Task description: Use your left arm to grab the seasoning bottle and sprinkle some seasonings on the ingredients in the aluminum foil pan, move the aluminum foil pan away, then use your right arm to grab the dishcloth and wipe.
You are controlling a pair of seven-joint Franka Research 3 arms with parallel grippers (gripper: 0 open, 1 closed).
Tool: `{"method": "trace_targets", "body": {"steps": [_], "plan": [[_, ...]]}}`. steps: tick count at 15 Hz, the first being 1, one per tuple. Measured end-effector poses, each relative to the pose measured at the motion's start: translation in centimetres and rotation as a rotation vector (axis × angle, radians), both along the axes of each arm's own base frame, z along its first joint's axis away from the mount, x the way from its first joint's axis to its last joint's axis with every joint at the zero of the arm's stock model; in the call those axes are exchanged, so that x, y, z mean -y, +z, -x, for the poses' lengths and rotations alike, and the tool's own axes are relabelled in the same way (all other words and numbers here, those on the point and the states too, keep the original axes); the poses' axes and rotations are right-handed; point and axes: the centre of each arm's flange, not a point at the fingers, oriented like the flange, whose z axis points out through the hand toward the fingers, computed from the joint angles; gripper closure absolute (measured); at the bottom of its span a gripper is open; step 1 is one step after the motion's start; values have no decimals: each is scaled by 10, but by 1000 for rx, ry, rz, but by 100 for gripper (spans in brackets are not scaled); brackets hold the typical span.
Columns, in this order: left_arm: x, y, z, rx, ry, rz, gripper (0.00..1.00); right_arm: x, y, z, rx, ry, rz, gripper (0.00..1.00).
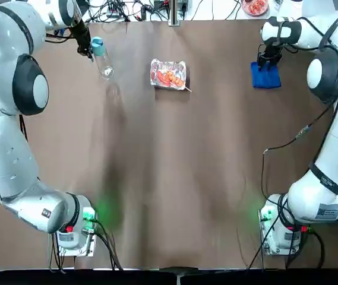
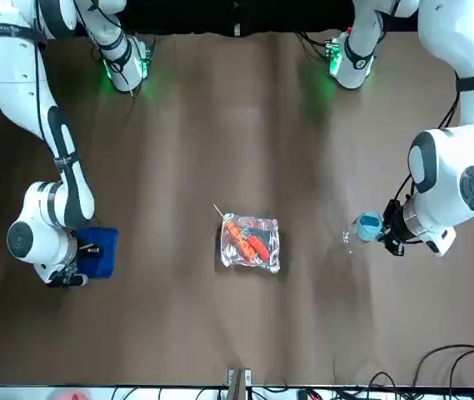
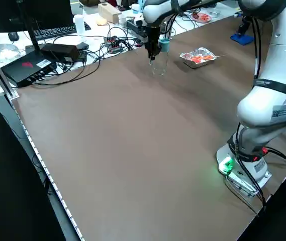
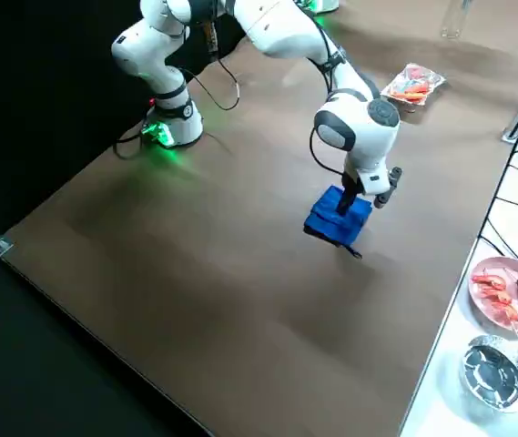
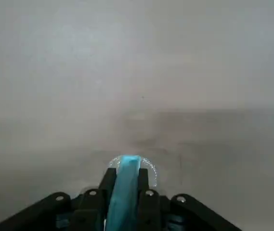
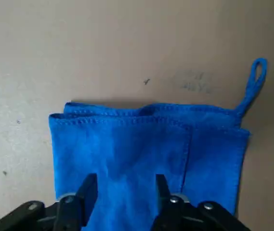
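the bottle is held above the table's far left, well apart from the foil pan. the left gripper pinches its blue cap. it looks light and slick, so the cap seems a fair hold. the right gripper hangs spread over the soft cloth.

Crinkled shiny foil pan, clear, seemingly plastic bottle, soft blue cloth, matt table.
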Motion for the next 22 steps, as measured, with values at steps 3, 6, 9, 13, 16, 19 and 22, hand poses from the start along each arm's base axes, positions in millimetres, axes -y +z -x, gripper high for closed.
{"method": "trace_targets", "body": {"steps": [3,6,9,13,16,19,22], "plan": [[-2,-18,-2,0,-8,-11,77,1,-5,1,-7,-1,0,43],[-10,-31,-4,-2,2,0,77,1,-8,2,-11,0,0,46],[-12,-35,-5,1,16,12,77,1,-11,2,-15,1,0,49],[-8,-47,-7,4,15,10,77,0,-12,3,-18,2,-1,56],[-6,-54,-7,0,14,5,77,0,-16,4,-25,2,-1,66],[-7,-54,-7,0,14,5,77,0,-17,4,-26,3,-1,72],[-7,-54,-7,3,15,5,75,0,-17,4,-28,3,-1,83]]}}
